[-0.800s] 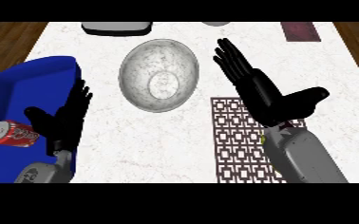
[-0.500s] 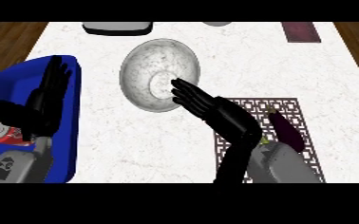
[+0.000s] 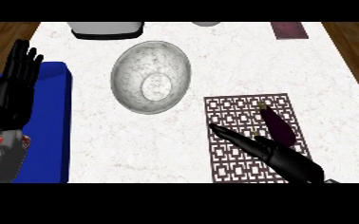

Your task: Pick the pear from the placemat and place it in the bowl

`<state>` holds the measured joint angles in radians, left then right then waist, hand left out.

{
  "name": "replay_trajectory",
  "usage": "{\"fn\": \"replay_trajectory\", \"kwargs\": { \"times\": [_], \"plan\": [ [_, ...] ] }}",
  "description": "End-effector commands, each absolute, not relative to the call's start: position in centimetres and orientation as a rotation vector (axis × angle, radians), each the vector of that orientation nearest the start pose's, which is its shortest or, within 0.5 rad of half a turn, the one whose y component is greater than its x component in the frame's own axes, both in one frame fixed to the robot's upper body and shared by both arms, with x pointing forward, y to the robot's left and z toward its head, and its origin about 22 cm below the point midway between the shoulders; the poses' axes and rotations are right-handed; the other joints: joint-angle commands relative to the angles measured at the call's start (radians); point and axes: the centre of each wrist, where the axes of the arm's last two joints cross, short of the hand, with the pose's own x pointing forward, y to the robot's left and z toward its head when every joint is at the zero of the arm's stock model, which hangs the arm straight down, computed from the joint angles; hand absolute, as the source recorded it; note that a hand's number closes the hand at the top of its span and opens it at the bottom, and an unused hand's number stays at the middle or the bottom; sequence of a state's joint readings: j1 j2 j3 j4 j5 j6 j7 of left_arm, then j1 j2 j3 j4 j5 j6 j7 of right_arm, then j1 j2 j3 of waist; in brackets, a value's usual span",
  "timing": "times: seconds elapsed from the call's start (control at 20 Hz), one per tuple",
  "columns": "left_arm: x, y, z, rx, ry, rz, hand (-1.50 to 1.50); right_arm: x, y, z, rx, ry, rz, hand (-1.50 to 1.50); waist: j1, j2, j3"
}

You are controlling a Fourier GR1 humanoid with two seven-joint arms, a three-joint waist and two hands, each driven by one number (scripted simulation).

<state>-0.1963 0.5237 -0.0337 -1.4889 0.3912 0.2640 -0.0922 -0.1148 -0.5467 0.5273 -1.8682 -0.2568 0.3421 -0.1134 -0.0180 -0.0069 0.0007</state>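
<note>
Look at the placemat [image 3: 238,118] on the right side of the counter [image 3: 231,61]: the pear is on it, mostly hidden by your right hand; the other thing on it is dark purple and long, shaped more like an eggplant [image 3: 278,126] than a pear. It lies near the mat's right edge, its long axis running from upper left to lower right, with the small greenish stem end pointing up and away from you. Your right hand [image 3: 280,157] lies over the mat's lower part, fingers straight and released, pointing up-left, just beside the eggplant's lower end; you hold nothing. The bowl [image 3: 151,83] sits left of the mat, apart from it. Your left hand [image 3: 17,88] rests open, fingers up, at the left edge over a blue tray [image 3: 52,123].
</note>
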Motion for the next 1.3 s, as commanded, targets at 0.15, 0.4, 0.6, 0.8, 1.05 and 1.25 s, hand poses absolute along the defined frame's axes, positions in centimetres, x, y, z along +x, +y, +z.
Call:
{"fn": "replay_trajectory", "kwargs": {
  "times": [0.15,0.4,0.6,0.8,1.05,1.25],
  "plan": [
    [28.7,32.4,8.8,0.268,-1.79,0.037,0.0,22.9,-26.6,14.4,0.34,-1.679,1.299,-1.5,0.005,0.002,0.0],
    [28.4,34.0,8.9,0.228,-1.778,0.018,0.0,24.8,-27.7,19.3,0.136,-1.564,1.411,-1.5,0.026,0.006,-0.002],
    [29.0,32.3,7.4,0.218,-1.793,0.018,0.0,25.1,-27.5,22.1,0.059,-1.333,1.695,-1.5,0.033,0.009,-0.003],
    [29.6,33.0,8.9,0.222,-1.783,0.016,0.0,26.2,-28.3,24.0,0.077,-1.176,1.84,-1.5,0.038,0.011,-0.002],
    [29.2,32.6,7.0,0.224,-1.791,0.007,0.0,27.5,-27.9,25.1,0.065,-1.032,1.985,-1.5,0.04,0.011,-0.001],
    [29.5,32.0,8.5,0.216,-1.79,0.027,0.0,28.6,-27.4,21.2,0.067,-1.0,1.97,-1.5,0.032,0.009,0.0]
  ]
}}
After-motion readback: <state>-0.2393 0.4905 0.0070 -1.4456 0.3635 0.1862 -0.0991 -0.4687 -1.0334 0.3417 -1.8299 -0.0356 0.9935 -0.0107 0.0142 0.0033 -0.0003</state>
